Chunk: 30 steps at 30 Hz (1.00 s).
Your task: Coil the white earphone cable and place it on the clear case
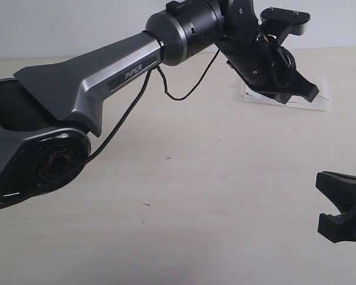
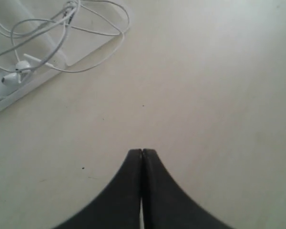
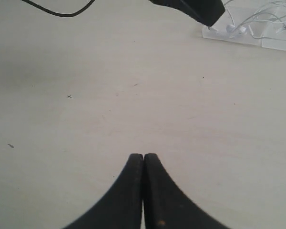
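The white earphone cable [image 2: 62,28] lies in loose loops on the clear case [image 2: 19,93], with its earbuds [image 2: 14,76] near the case's edge. In the right wrist view the cable [image 3: 262,19] and the case [image 3: 238,38] show at the far side of the table. My left gripper [image 2: 142,151] is shut with nothing between its fingers, a short way off the case over bare table. In the exterior view the left gripper [image 1: 308,92] hangs over the table beside the case [image 1: 321,102], hiding part of it. My right gripper [image 3: 143,155] is shut and empty, low at the near right [image 1: 343,205].
The left arm [image 1: 107,77] stretches across the table from the left to the far right. Its thin black cable [image 1: 184,89] hangs in a loop under the wrist. The tabletop [image 1: 196,196] is pale and bare, with a few small dark specks.
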Each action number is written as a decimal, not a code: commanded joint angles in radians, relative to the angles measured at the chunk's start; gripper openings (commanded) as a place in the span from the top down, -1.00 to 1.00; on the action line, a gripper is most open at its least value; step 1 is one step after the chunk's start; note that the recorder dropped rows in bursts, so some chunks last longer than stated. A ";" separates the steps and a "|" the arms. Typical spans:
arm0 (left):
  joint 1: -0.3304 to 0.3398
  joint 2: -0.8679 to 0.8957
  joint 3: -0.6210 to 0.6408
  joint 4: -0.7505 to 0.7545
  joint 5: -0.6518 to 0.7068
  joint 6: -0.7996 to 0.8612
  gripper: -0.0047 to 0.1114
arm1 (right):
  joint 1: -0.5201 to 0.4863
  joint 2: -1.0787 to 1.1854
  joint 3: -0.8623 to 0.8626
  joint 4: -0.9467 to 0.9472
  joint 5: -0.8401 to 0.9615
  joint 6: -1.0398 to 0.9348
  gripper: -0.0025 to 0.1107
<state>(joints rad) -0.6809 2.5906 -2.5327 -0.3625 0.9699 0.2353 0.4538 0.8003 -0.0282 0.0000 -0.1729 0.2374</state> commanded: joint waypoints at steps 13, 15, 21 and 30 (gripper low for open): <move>0.002 -0.095 0.056 0.012 0.141 0.040 0.92 | 0.000 -0.007 0.002 0.000 -0.022 -0.027 0.96; 0.004 -0.111 0.087 0.030 0.165 0.053 0.92 | 0.000 -0.007 0.002 0.000 -0.016 -0.027 0.96; 0.006 -0.182 0.212 0.041 0.162 0.051 0.92 | 0.000 -0.007 0.002 0.000 -0.017 -0.030 0.96; 0.006 -0.388 0.531 0.052 0.048 0.080 0.92 | 0.000 -0.007 0.002 0.000 0.002 -0.030 0.96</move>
<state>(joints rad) -0.6780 2.2790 -2.1007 -0.3133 1.0729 0.2930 0.4538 0.8003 -0.0282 0.0000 -0.1794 0.2159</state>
